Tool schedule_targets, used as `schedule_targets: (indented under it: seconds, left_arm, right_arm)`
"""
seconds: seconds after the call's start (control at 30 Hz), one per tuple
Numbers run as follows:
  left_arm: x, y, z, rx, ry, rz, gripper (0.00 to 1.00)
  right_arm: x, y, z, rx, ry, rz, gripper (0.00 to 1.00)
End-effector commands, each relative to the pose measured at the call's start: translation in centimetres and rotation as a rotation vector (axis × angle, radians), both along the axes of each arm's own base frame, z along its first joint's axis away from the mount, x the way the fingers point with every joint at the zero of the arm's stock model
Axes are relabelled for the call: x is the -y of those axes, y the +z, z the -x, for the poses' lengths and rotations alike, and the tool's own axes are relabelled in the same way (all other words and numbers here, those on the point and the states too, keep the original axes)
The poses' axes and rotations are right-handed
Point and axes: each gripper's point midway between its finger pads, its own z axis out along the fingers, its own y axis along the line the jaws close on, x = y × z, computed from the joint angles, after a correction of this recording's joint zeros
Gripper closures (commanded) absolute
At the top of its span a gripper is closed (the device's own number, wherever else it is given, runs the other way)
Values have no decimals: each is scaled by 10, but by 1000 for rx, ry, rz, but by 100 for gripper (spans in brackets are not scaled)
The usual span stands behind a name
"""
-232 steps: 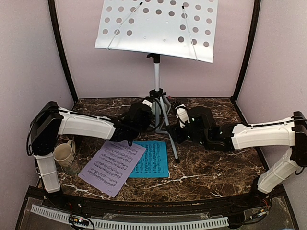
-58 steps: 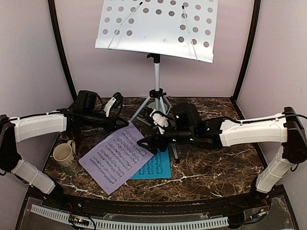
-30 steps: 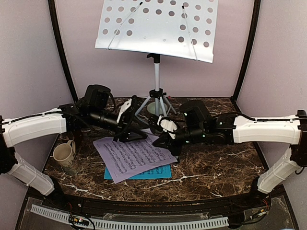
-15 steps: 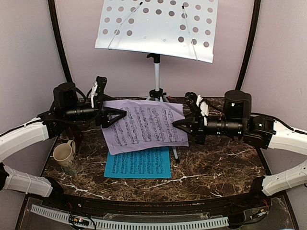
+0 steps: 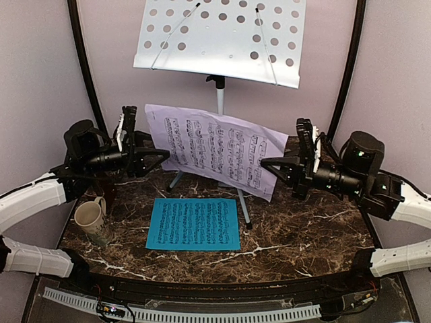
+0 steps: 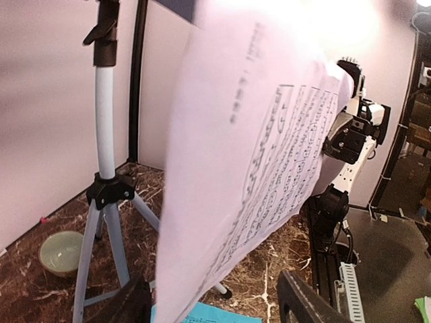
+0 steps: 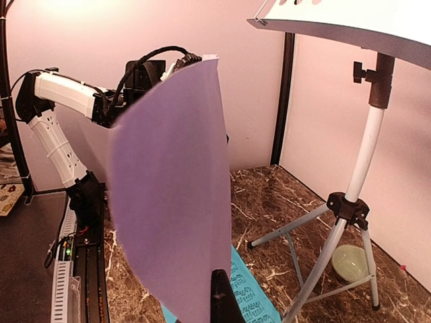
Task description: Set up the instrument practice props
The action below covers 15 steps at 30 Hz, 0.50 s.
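1. The step in hand is judged to be the lifting of the lilac sheet of printed music (image 5: 215,148) up to the silver tripod music stand (image 5: 219,101). The sheet is held in the air, upright and slanting down to the right, below the stand's perforated grey tray (image 5: 222,50) and in front of the pole.
2. The sheet's lower right edge is pinched by the right gripper (image 5: 269,163), whose jaws are pressed together on the paper.
3. The jaws of the left gripper (image 5: 158,157) are seen spread wide in the left wrist view. The sheet's left edge stands between them unclamped. Whether one finger is touched by the paper cannot be told.
4. The bright-blue sheet of printed music (image 5: 194,223) is left lying flat on the dark marble table (image 5: 303,222), near its front and beneath the raised sheet. No metronome is to be seen.
5. For the next move, the left edge would need to be gripped or propped. Paper carried from one side is likely to sag. The sheet would then have to be raised and laid against the tray.
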Motion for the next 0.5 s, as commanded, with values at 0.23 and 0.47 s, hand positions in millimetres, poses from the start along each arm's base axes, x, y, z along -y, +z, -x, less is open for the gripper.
schedule_targets:
  seconds: [0.23,0.47]
  left_arm:
    - [3,38,22,115,-133,130,82]
    - [4,37,22,75,-128,90,100]
  right_arm:
    - [8,15,3,-16,25,-177,100]
    - [8,-11,-19,-98,-62,-164,57]
